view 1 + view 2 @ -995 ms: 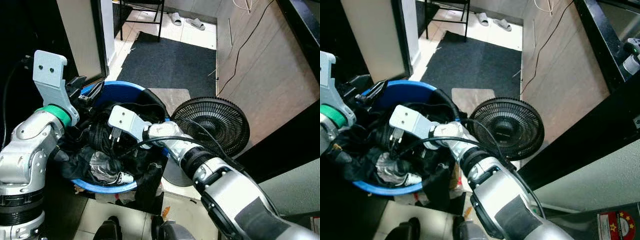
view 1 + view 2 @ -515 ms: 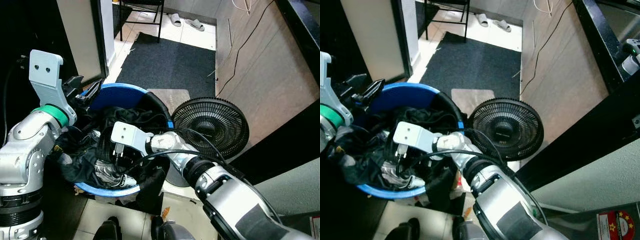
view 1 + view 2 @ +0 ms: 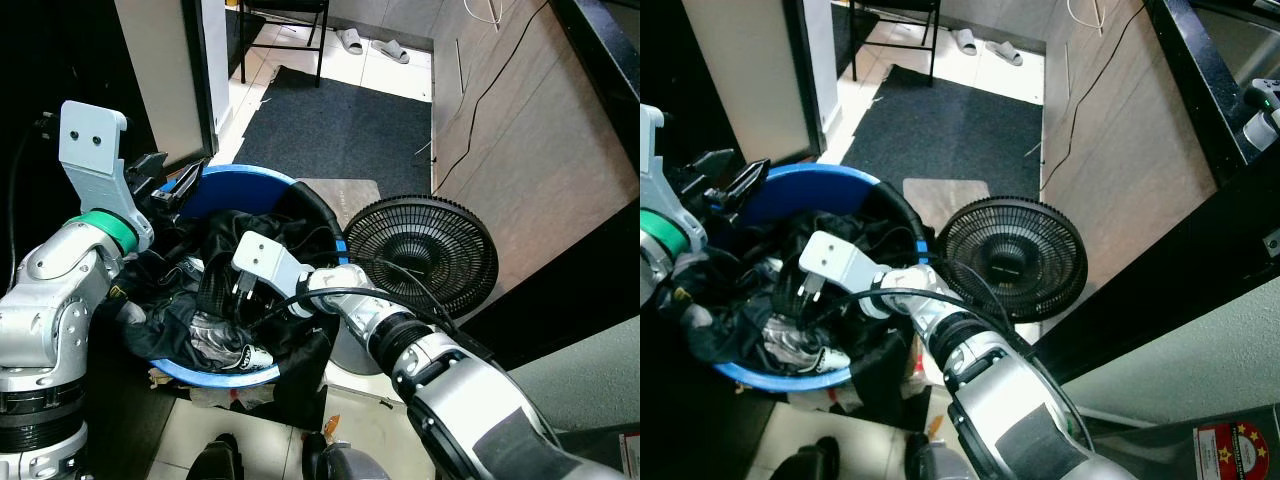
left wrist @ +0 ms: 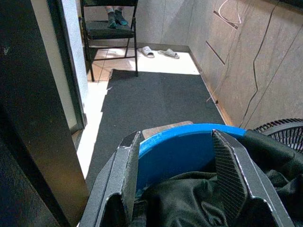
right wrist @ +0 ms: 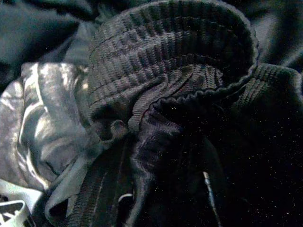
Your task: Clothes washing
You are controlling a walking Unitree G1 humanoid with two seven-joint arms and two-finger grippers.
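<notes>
The right gripper [image 3: 232,300] is sunk into a heap of dark clothes [image 3: 215,290], its fingertips hidden by fabric, so I cannot tell whether they grip anything. Its wrist view presents a ribbed black knit garment [image 5: 165,71] pressed close beside a shiny grey cloth [image 5: 42,123], with the rest too dark to read. The left gripper [image 4: 182,170] hangs with its two black fingers spread wide and empty over the far rim of the one round blue plastic basin [image 3: 235,185] that holds the heap. One black round-grilled floor fan [image 3: 425,245] stands just beside the basin, a dark floor mat [image 3: 335,125] lies beyond, and a pair of pale slippers [image 3: 375,42] lies farther off.
</notes>
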